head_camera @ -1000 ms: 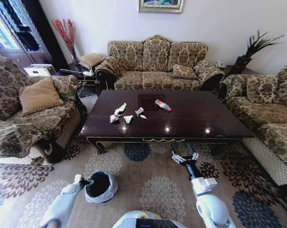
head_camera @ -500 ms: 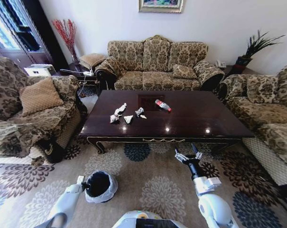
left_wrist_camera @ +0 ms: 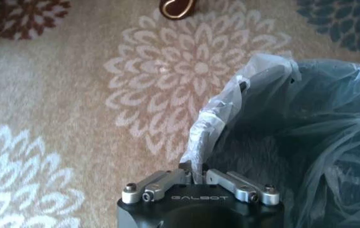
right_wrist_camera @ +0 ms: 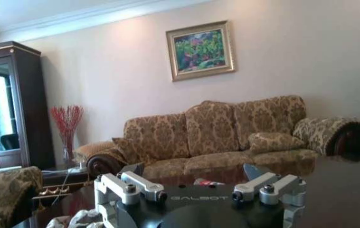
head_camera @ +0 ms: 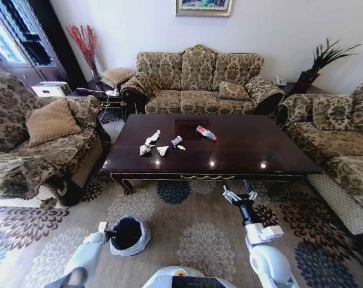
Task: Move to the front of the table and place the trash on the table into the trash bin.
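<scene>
Head view: the coffee table [head_camera: 229, 153], dark glossy reddish-brown wood with a gilt-trimmed apron, stands ahead of the robot on a floral carpet [head_camera: 193, 231], framed by a patterned sofa [head_camera: 197, 84] behind it and armchairs to either side. On its top, toward the robot's left of centre, lie crumpled white paper wads [head_camera: 150, 144], a small silvery wrapper [head_camera: 176, 141] and, a little farther back and to the right, a clear plastic bottle with a red label [head_camera: 206, 133] on its side. All of this trash lies well beyond both grippers, across the near edge of the table.

The trash bin [head_camera: 128, 235], black and lined with a whitish bag folded over its rim, sits on the carpet at lower left, near the robot's base and well apart from the table. The left gripper [head_camera: 107, 231] meets the bin's left rim. Left wrist view: the left gripper [left_wrist_camera: 198, 176] has its fingers drawn together on a fold of the bin liner [left_wrist_camera: 218, 118], the bin's dark interior opening just beyond.

The right gripper [head_camera: 240, 193] hovers above the carpet just short of the table's front apron, right of centre, fingers spread and empty. Right wrist view: the right gripper [right_wrist_camera: 200, 179] has its fingers [right_wrist_camera: 143, 182] wide apart, pointing level across the tabletop toward the sofa, with the bottle's red label [right_wrist_camera: 208, 182] between them in the distance.
</scene>
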`<state>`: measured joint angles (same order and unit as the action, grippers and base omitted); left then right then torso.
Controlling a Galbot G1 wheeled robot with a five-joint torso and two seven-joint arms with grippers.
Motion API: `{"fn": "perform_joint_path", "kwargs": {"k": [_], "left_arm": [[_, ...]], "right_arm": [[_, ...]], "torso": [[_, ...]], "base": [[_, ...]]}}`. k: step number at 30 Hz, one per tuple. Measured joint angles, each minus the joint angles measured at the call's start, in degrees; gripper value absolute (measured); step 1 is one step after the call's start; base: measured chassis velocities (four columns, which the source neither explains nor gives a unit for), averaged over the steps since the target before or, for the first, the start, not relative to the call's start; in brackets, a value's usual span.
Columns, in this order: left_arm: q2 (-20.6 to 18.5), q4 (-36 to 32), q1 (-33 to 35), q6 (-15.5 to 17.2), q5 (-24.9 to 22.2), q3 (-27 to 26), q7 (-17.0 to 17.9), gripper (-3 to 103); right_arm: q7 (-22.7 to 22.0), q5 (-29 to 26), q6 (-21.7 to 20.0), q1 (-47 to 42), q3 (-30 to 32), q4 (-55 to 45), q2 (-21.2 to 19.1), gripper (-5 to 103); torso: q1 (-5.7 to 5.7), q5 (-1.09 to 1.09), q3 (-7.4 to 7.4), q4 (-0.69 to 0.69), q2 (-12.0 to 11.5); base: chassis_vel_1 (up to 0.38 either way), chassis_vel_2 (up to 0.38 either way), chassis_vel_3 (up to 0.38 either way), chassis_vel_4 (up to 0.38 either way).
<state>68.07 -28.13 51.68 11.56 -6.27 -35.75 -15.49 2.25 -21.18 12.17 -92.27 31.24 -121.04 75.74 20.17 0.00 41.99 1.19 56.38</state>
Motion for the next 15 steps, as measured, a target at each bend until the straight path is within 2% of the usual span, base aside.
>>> {"fn": "perform_joint_path", "kwargs": {"k": [3,5,7,8,9,11,12,14,15], "left_arm": [[-0.2,-3.0,2.1,0.5,-2.3,-0.1,0.3,0],[-0.6,-5.3,3.5,0.8,-3.5,-0.4,0.6,0],[-1.8,-11.0,7.4,1.6,-6.8,-1.1,1.8,0],[-1.8,-11.0,7.4,1.6,-6.8,-1.1,1.8,0],[-2.5,-15.3,10.4,2.6,-9.0,-1.5,2.2,0],[-3.0,-19.2,13.5,3.6,-10.9,-2.1,2.8,0],[-3.0,-19.2,13.5,3.6,-10.9,-2.1,2.8,0],[-3.8,-25.7,18.6,4.7,-13.8,-4.4,4.4,0],[-4.2,-30.4,21.7,5.2,-15.2,-6.8,5.5,0]], "right_arm": [[-0.1,1.4,0.0,0.5,-0.1,0.4,-0.1,100],[-0.6,2.0,-0.9,0.6,-0.2,0.2,-0.2,100],[-2.5,2.6,-3.3,0.9,-0.6,-1.0,-0.3,100],[-2.5,2.6,-3.3,0.9,-0.6,-1.0,-0.3,100],[-3.3,2.8,-4.1,1.3,-0.9,-1.2,-0.4,100],[-3.9,3.0,-4.6,1.8,-0.9,-1.3,-0.4,100],[-3.9,3.0,-4.6,1.8,-0.9,-1.3,-0.4,100],[-4.0,3.4,-3.4,2.8,-1.1,-0.7,-0.2,100],[-4.5,3.9,-1.3,4.0,-1.6,0.7,-0.1,100]], "torso": [[0.00,-0.16,0.01,-0.01,0.0],[0.00,-0.16,0.01,-0.02,0.0],[0.00,0.01,0.01,-0.02,0.0],[0.00,0.01,0.01,-0.02,0.0],[0.00,0.00,0.00,0.00,0.0],[0.00,-0.05,0.00,0.01,0.0],[0.00,-0.05,0.00,0.01,0.0],[0.00,-0.08,0.01,-0.01,0.0],[0.00,0.01,0.01,0.03,0.0]], "base": [[0.000,0.000,0.000,0.000],[0.000,0.000,0.000,0.000],[0.000,0.000,0.000,0.000],[0.000,0.000,0.000,0.000],[0.000,0.000,0.000,0.000],[0.000,0.000,0.000,0.000],[0.000,0.000,0.000,0.000],[0.000,0.000,0.000,0.000],[0.000,0.000,0.000,0.000]]}}
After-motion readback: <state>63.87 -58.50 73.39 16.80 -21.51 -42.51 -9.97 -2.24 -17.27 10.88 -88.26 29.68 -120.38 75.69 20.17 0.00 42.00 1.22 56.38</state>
